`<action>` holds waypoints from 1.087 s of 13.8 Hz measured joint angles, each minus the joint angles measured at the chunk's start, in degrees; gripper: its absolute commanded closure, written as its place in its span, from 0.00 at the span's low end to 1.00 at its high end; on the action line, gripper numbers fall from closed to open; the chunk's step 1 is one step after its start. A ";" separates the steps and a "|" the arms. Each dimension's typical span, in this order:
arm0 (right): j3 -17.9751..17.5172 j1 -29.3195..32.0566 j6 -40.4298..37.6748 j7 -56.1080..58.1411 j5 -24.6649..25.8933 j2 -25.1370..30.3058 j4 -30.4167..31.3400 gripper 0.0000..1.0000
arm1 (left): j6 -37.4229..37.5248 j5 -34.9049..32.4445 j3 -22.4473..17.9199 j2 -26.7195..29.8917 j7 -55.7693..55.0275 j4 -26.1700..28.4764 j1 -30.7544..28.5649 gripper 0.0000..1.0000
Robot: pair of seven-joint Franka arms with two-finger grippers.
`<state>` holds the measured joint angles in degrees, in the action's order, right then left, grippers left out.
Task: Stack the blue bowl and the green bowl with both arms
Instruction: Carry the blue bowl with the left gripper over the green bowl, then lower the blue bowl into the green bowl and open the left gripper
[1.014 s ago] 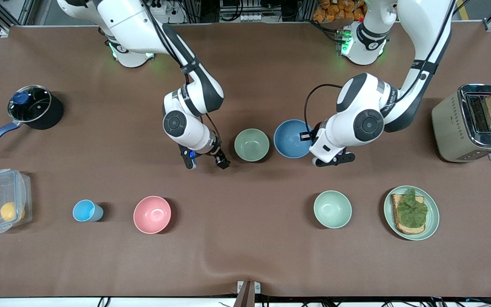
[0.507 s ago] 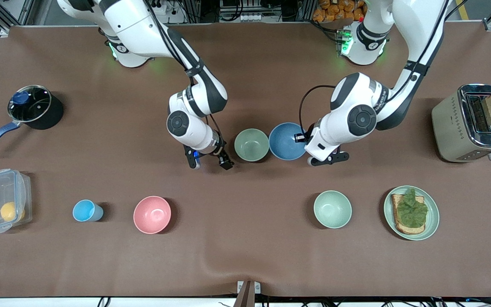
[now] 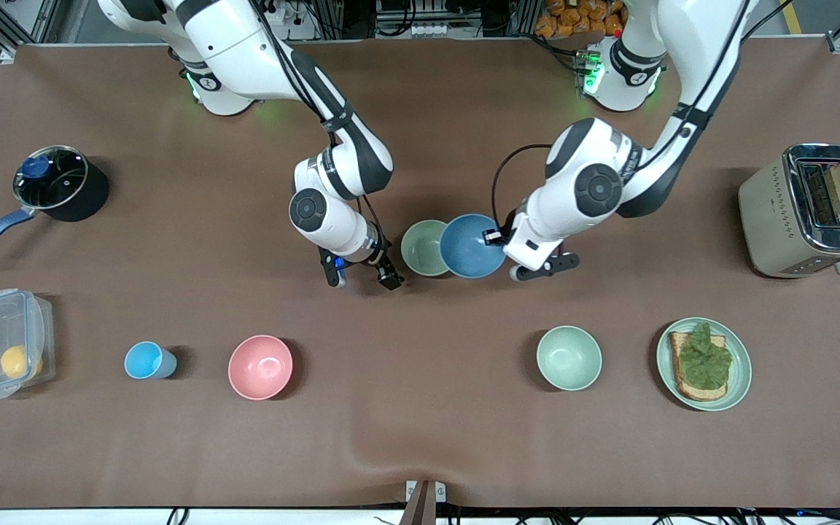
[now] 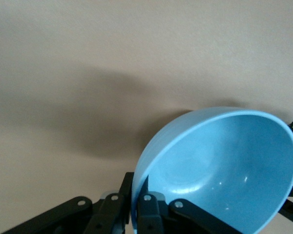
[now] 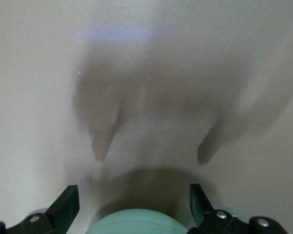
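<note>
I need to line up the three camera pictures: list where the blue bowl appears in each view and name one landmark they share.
Front view: the blue bowl is mid-table, lifted in the shut left gripper, overlapping the green bowl.
Left wrist view: the blue bowl fills the lower part, its rim pinched by the fingers.
Right wrist view: not in it; only the green bowl shows.
Shared landmark: the brown table.

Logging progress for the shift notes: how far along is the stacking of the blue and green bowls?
Done: the left end effector is shut on the rim of the blue bowl and has it lifted, partly over the green bowl. In hand: carrying it across. The right end effector hangs open beside the green bowl, holding nothing. Left: centring the blue bowl, lowering it in and letting go.
</note>
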<state>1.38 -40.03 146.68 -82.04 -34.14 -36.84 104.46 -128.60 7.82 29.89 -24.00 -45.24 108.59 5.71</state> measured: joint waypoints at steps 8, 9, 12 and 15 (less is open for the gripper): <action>0.00 -0.10 0.05 0.00 -0.53 -0.01 0.00 0.00 | -1.56 -0.02 -0.09 -7.21 -6.47 -3.53 4.65 1.00; 0.00 -0.10 0.06 0.00 -0.53 -0.01 0.00 0.00 | -1.57 -0.18 -0.12 -7.84 -6.59 -3.65 4.81 1.00; 0.00 -0.13 0.06 0.00 -0.54 -0.01 0.00 0.00 | -1.65 -2.53 -0.13 -9.42 -9.05 -4.02 5.14 1.00; -0.02 -0.43 0.06 0.00 -0.54 -0.01 0.00 0.00 | -1.69 -4.66 -0.19 -11.41 -11.93 -5.00 6.29 0.00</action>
<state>1.37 -40.46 146.74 -82.04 -34.68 -36.85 104.46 -130.29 3.15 29.70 -35.42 -57.18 103.59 12.00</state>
